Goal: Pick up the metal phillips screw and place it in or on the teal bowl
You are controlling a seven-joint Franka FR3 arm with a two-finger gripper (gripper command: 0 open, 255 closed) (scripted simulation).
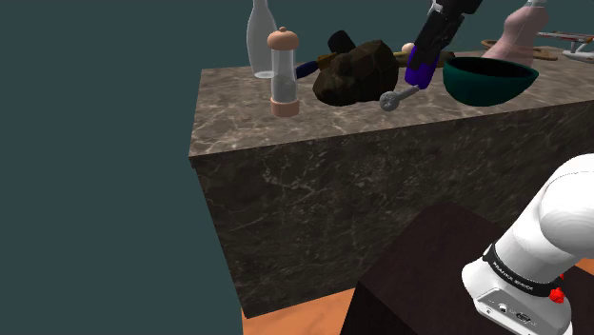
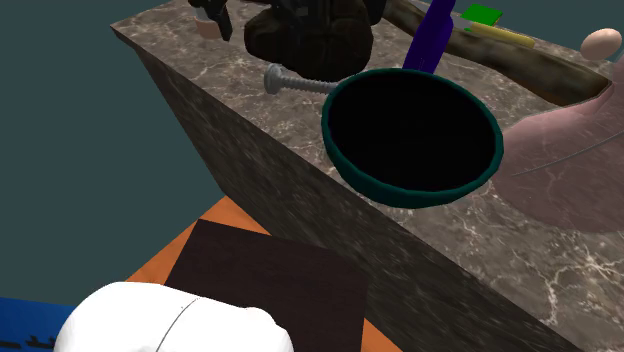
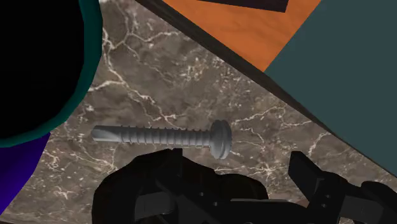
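Black and parted, my pincer (image 3: 236, 167) is hanging close over the brown, white-veined marble counter (image 3: 165, 76), its two fingers standing apart and gripping nothing. Just ahead of the fingertips one grey metal screw (image 3: 159, 135) is lying flat on the stone, neither between the fingers nor touching them. Its long axis is running at a slant to the counter's front edge. The pointed tip is aiming at the teal bowl (image 1: 490, 86) and ending close to its wall, while the round head is facing away from the bowl, at the end nearer the edge. In the shoulder view the head is sitting to the left and the shaft is slanting up and right toward the bowl. One bowl is standing there, upright, its inside dark. Beside it one purple thing (image 3: 19, 178) is rising, and I cannot tell what it is. Farther along, one dark brown lump (image 1: 354, 71) is sitting just behind the screw, then one clear mill with tan ends (image 1: 283, 71), then one clear bottle (image 1: 261, 38). Beyond the bowl one pale pink vessel (image 1: 519, 33) is standing. Past the counter's edge an orange floor (image 3: 254, 25) is showing.
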